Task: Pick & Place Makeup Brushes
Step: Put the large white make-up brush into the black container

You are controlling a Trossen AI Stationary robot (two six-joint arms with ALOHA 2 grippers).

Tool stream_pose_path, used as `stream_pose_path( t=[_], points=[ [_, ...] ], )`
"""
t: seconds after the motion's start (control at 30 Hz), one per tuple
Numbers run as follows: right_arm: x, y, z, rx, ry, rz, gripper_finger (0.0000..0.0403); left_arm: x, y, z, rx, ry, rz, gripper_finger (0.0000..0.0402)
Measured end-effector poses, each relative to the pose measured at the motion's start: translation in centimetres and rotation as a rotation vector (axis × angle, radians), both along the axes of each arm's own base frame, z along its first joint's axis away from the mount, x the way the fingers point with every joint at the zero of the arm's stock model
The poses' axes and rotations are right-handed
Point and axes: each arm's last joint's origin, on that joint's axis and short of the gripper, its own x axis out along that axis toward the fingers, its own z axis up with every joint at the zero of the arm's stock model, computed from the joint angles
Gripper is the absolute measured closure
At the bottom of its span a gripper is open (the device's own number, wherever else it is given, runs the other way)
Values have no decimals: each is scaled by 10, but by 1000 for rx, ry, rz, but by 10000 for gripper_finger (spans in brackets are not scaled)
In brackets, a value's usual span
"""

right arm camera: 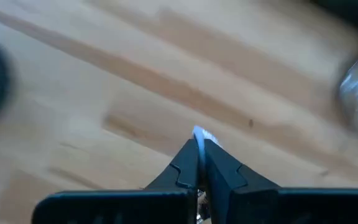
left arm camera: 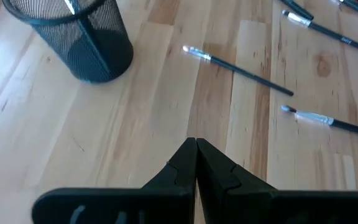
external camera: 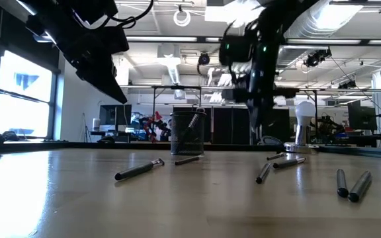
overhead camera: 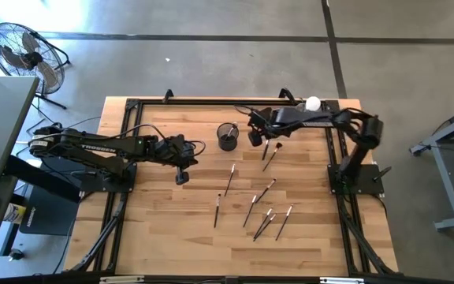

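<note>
Two makeup brushes [external camera: 352, 185] lie nearest, others scattered mid-table | right gripper [right arm camera: 199, 140] pinched on a pale-tipped brush, just beside mesh cup [overhead camera: 227, 136] on its left | left gripper [left arm camera: 196, 144] closed, empty, waiting.

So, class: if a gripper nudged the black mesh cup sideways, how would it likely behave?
The black mesh cup looks thin-walled and see-through, so probably light and easy to slide on the smooth wooden table. It stands taller than wide, so a high push might tip it.
</note>
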Motion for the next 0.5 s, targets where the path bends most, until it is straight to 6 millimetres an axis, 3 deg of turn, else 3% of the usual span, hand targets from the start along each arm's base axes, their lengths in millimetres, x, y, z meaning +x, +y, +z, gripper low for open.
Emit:
stream_pose_path(
  t=[0.27,0.37,0.5],
  points=[
    [6,51,77,-466,-212,163,400,-6,0,-5,-56,70,56,401],
    [20,63,99,-627,-294,296,400,-4,0,-4,-68,46,69,401],
    [48,69,113,-798,-414,492,401,-4,0,-4,-69,42,70,401]
  ],
)
